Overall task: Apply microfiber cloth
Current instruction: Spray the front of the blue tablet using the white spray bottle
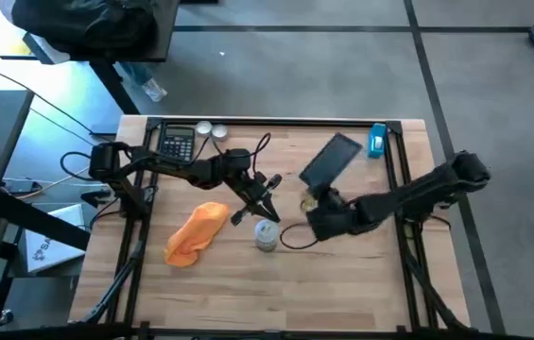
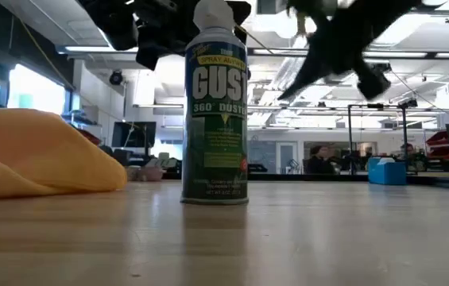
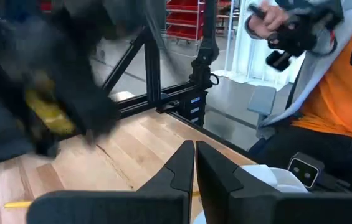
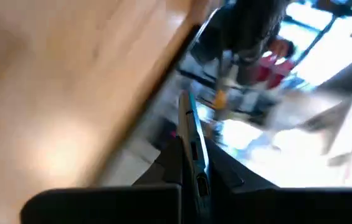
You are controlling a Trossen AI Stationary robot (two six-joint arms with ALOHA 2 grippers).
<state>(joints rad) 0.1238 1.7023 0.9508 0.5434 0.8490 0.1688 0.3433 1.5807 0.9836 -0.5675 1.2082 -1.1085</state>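
The orange microfiber cloth [image 1: 198, 233] lies bunched on the wooden table, left of centre, and shows at the left of the low view [image 2: 41, 155]. No gripper touches it. My left gripper [image 1: 271, 184] hovers shut to the right of the cloth, beyond the spray can; its wrist view shows the fingers [image 3: 194, 158] closed with nothing between them. My right gripper [image 1: 310, 201] hangs above the table with the dark flat device [image 1: 331, 159] held between its fingers [image 4: 187, 124].
A green-labelled duster spray can [image 1: 266, 234] stands upright between cloth and right gripper, also seen in the low view [image 2: 216, 103]. A calculator [image 1: 178, 144] and a blue box [image 1: 377, 140] sit at the far edge. A person in orange [image 3: 344, 93] sits beyond the table.
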